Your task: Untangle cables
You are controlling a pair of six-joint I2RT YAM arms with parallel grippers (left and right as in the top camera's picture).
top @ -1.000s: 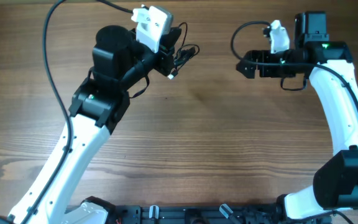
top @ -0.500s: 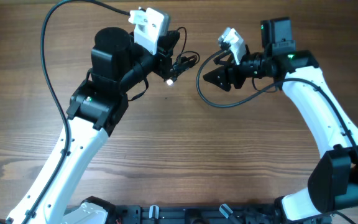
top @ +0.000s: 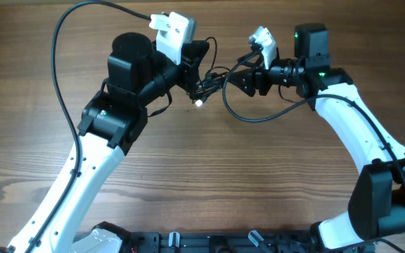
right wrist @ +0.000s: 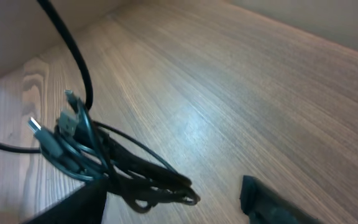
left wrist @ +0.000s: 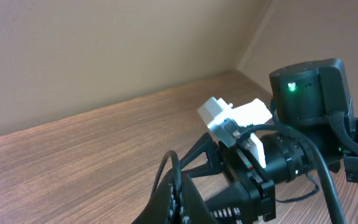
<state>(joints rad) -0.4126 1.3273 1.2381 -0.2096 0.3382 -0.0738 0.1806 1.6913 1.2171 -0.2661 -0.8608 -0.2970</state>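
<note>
The cables [top: 210, 79] are a small tangled bundle of thin black wires hanging above the table between my two grippers, with a pale plug end [top: 198, 102] dangling below. My left gripper [top: 200, 81] is shut on the bundle; in the left wrist view its jaws [left wrist: 178, 202] pinch a thin strand [left wrist: 166, 169]. My right gripper [top: 232, 81] faces it from the right. In the right wrist view the cables [right wrist: 114, 173] hang with loops against my left-hand finger, plugs [right wrist: 67, 121] upward. The right gripper [right wrist: 173, 208] stands open, its other finger [right wrist: 266, 196] well apart from the wires.
Thick black arm cables loop over the wooden table [top: 259, 183]: one arcs behind the left arm [top: 60, 70], another sags below the right wrist [top: 259, 117]. The right arm's white wrist camera [left wrist: 235, 118] sits close in front of the left gripper.
The right gripper has swung left across the table up to the bundle, and its jaws have narrowed. The left gripper has barely moved, still holding the cables.
</note>
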